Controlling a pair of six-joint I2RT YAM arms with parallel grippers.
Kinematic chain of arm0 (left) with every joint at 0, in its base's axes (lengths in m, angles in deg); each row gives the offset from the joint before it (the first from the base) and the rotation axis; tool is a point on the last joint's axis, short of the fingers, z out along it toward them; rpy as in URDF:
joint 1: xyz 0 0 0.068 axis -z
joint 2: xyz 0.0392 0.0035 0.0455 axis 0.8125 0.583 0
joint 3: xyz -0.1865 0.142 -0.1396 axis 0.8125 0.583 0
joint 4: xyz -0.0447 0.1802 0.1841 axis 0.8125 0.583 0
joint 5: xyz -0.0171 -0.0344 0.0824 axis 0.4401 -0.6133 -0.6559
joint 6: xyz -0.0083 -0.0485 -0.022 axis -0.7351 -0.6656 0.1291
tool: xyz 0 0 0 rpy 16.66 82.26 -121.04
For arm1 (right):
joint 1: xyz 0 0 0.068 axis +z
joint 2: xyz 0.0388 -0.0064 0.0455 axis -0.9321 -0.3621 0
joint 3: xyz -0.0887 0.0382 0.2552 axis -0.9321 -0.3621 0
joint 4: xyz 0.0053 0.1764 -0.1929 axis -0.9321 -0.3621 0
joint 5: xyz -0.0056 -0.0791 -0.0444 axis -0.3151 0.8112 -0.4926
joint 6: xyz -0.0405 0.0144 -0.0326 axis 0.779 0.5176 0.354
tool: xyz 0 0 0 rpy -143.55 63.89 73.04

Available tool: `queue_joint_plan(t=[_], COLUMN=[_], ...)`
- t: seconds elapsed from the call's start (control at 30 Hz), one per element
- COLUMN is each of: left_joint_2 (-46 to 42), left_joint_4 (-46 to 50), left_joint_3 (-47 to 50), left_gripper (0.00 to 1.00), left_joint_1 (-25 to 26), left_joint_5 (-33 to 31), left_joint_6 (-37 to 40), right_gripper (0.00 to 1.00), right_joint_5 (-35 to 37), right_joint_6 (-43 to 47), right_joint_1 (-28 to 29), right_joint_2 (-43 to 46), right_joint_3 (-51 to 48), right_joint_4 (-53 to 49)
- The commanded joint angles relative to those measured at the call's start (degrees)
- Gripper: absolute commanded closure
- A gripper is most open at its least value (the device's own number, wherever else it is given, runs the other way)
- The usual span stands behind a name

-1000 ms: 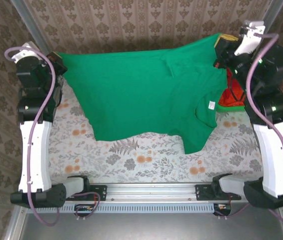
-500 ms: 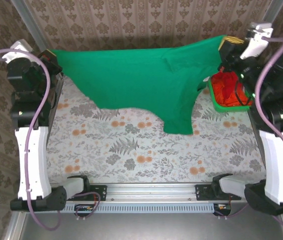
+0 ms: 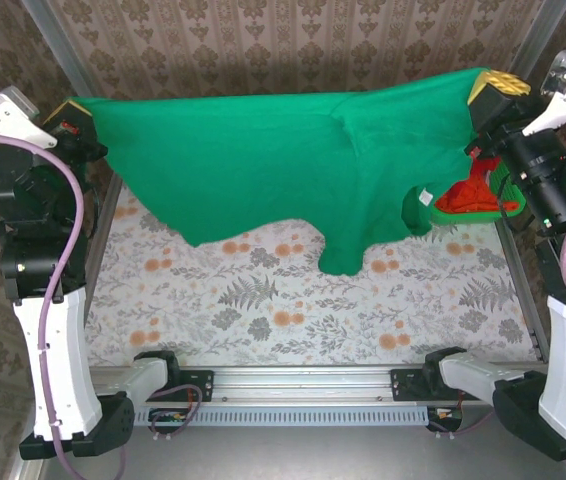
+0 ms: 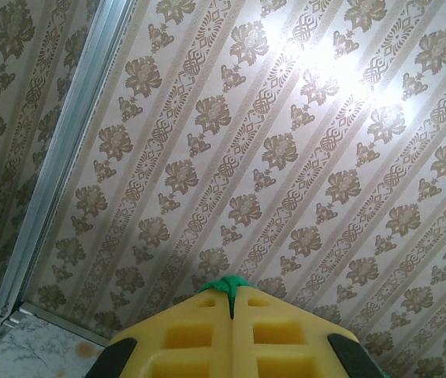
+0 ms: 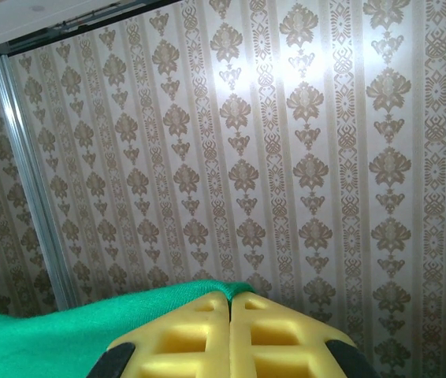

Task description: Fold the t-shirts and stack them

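Top external view: the dark green t-shirt (image 3: 263, 165) hangs stretched between 2 raised pincers, the left pincer (image 3: 75, 118) and the right pincer (image 3: 498, 90) each clamped on its upper edge. I judge this the spreading step; next, both should lower together, laying it flat on the table (image 3: 263, 320) below.

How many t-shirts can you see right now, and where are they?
2. The dark green cloth t-shirt hangs stretched between the left tool and right tool; a crumpled red cloth shirt sits in the bright green plastic basket, far right. More may be hidden there.
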Motion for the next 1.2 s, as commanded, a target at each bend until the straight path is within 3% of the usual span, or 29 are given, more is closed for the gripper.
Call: queue_joint_plan(t=[0.0,0.3,0.53,0.87,1.03,1.1,1.17], left_joint_2=[0.5,8.9,19.7,35.9,35.3,31.8,26.1], left_joint_4=[0.3,0.0,-2.4,3.7,4.0,2.8,-1.2], left_joint_3=[-2.1,-3.0,-7.5,-36.9,-40.5,-34.4,-21.9], left_gripper=[1.00,1.00,1.00,1.00,1.00,1.00,1.00], left_joint_1=[-1.0,-1.0,-1.1,-1.7,-1.7,-1.6,-1.7], left_joint_5=[-2.4,-4.1,-4.1,-1.4,-1.0,-1.2,-1.4], left_joint_6=[2.4,4.1,3.1,4.1,4.6,4.9,4.9], right_gripper=[1.00,1.00,1.00,1.00,1.00,1.00,1.00], right_joint_5=[1.3,4.9,6.9,-0.1,-2.2,-3.0,-3.9], right_joint_6=[1.2,3.8,3.5,-5.0,-7.9,-7.4,-6.3], right_joint_1=[-0.4,-0.4,-1.3,-4.4,-7.0,-7.4,-7.5], right_joint_2=[-1.7,-10.9,-25.3,-40.9,-38.7,-35.6,-30.1], right_joint_3=[3.3,6.6,15.7,41.6,40.5,34.4,22.6], right_joint_4=[0.2,0.7,-0.5,0.4,1.7,1.0,1.6])
